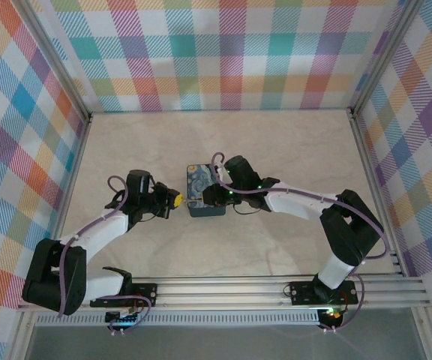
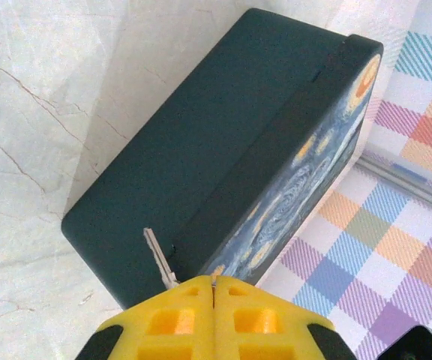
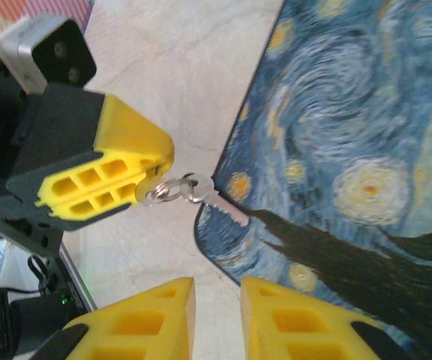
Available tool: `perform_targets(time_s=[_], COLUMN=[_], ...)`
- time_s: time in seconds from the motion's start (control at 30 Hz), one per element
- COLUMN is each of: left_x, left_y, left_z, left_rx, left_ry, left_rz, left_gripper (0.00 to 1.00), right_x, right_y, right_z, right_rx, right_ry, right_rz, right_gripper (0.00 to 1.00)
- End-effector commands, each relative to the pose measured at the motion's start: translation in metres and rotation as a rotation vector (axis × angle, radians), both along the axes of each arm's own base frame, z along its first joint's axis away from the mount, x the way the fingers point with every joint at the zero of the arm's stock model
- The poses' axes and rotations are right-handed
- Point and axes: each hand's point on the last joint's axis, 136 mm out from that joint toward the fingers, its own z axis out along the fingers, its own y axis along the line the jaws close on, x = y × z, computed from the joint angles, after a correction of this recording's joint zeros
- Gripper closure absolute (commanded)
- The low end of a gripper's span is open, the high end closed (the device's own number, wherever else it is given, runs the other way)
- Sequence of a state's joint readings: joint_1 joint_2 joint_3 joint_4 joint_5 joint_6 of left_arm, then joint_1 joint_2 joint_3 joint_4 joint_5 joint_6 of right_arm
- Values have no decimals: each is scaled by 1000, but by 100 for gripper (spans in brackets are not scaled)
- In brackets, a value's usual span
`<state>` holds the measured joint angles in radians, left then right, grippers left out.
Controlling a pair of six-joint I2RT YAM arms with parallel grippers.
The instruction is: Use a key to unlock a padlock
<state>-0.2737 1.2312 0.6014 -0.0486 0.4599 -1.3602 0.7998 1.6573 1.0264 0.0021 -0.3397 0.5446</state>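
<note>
My left gripper [image 2: 214, 281] is shut on the key [image 2: 158, 259], whose thin grey blade sticks out beside the yellow tips toward the dark blue swirl-patterned box [image 2: 223, 127]. In the right wrist view the left fingers [image 3: 118, 161] pinch a small silvery ring, and the key [image 3: 220, 199] hangs from it over the box's [image 3: 351, 112] corner. My right gripper [image 3: 216, 289] hovers just below that corner, open, with bare table between its fingers. From above, the left gripper [image 1: 177, 200] sits at the box's [image 1: 198, 180] left side and the right gripper [image 1: 211, 196] over its right part. The padlock is hidden.
The box stands mid-table on a pale marble-look top [image 1: 276, 150]. Checked walls [image 1: 223, 52] close in the back and both sides. An aluminium rail [image 1: 276, 289] runs along the near edge by the arm bases.
</note>
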Motion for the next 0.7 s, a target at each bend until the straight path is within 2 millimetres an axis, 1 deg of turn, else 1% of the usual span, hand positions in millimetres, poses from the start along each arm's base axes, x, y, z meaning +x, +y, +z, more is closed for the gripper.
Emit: perform_targets(time_s=[0.0, 0.1, 0.2, 0.3, 0.4, 0.5, 0.67], left_x=[-7, -15, -17, -13, -9, -6, -3], left_y=[-3, -5, -13, -23, -35, -45, -58], left_z=[17, 28, 46, 62, 72, 83, 100], left_rx=[74, 141, 174, 189, 191, 186, 207], left_ry=[-31, -22, -63, -125, -188, -262, -391], left_rz=[-102, -204, -286, -344, -404, -457, -538], left_gripper=[100, 100, 100, 100, 100, 100, 100], right_x=[-20, -33, -36, -24, -12, -9, -3], right_y=[12, 19, 20, 20, 19, 14, 2], right_z=[29, 42, 47, 51, 61, 70, 79], right_rx=[60, 61, 65, 69, 142, 211, 269], right_ry=[-106, -197, -252, -227, -167, -117, -39], right_rz=[143, 234, 269, 218, 153, 104, 12], right_gripper=[73, 70, 68, 67, 67, 66, 66])
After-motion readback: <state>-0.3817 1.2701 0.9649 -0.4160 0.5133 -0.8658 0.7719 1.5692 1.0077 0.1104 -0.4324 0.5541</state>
